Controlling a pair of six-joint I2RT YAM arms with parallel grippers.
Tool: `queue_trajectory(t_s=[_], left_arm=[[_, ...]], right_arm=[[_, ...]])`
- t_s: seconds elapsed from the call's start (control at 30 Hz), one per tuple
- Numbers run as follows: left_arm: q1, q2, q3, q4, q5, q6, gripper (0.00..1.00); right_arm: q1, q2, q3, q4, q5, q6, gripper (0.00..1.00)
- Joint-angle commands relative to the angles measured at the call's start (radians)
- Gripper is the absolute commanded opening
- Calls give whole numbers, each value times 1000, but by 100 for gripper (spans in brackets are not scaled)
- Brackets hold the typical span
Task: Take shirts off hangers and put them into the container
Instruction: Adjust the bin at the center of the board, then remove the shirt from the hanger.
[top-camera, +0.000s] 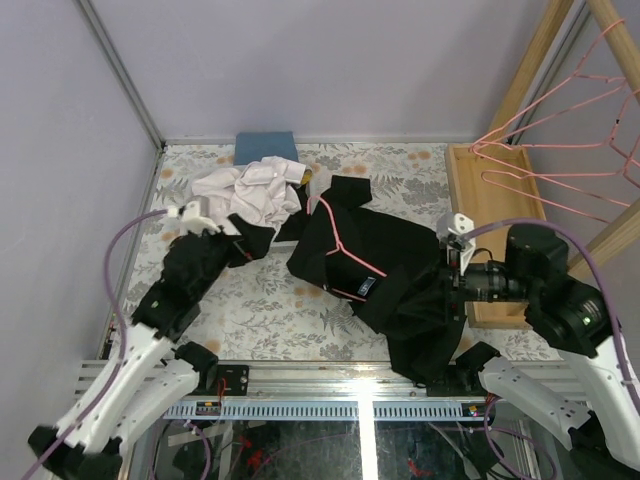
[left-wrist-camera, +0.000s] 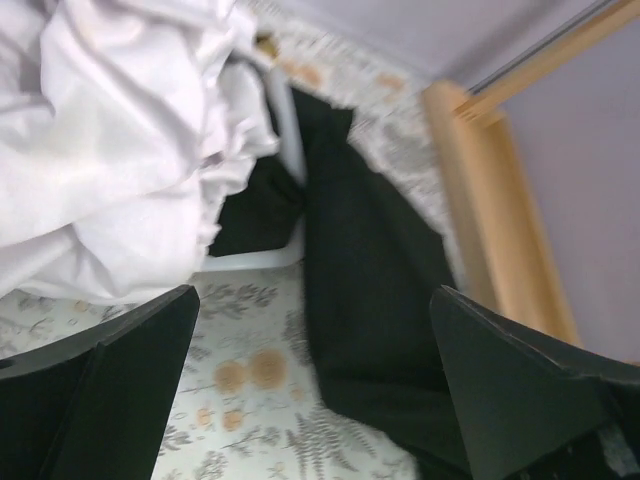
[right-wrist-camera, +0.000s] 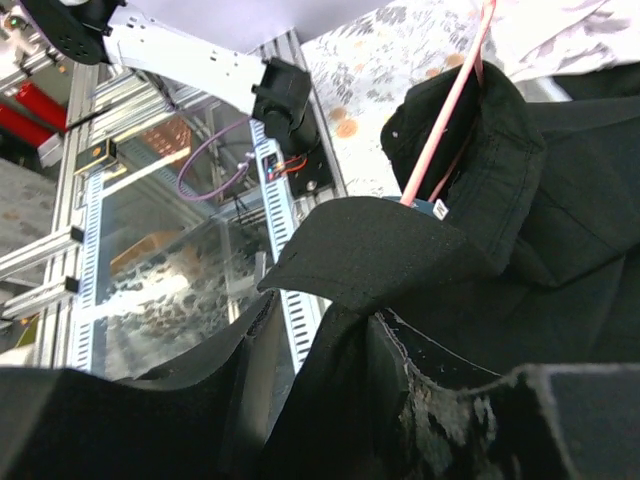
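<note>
Work is sitting partway through: the white shirt (top-camera: 255, 190) is already lying bunched in the container (left-wrist-camera: 250, 262) at the back left, and bare hangers (top-camera: 560, 150) are hanging at the right. The black shirt (top-camera: 380, 270) is sprawling mid-table with a pink hanger (top-camera: 345, 255) threading through its collar, so it is not yet freed. The right gripper (right-wrist-camera: 335, 330) is pinching a fold of its hem, while the left gripper (left-wrist-camera: 312, 295) is hovering fully spread beside the container, holding nothing

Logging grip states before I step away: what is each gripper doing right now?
Left gripper: open, holding nothing.
Right gripper: closed on the black shirt.
</note>
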Motion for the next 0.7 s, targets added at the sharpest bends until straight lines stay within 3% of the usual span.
queue_trajectory(t_s=[0.0, 0.1, 0.17, 0.33, 0.47, 0.67], left_arm=[[3, -189, -18, -41, 67, -52, 100], [4, -265, -29, -19, 174, -53, 100], [3, -275, -46, 56, 319, -45, 100], [1, -179, -83, 242, 576, -88, 100], [-38, -144, -111, 312, 565, -92, 98], [-150, -111, -196, 487, 428, -143, 93]], right_arm=[[4, 36, -46, 63, -101, -18, 0], [4, 52, -92, 109, -116, -14, 0], [4, 71, -128, 143, -126, -1, 0], [5, 107, -204, 228, -103, 30, 0], [4, 130, -245, 281, -107, 58, 0], [5, 151, -266, 295, -104, 58, 0]])
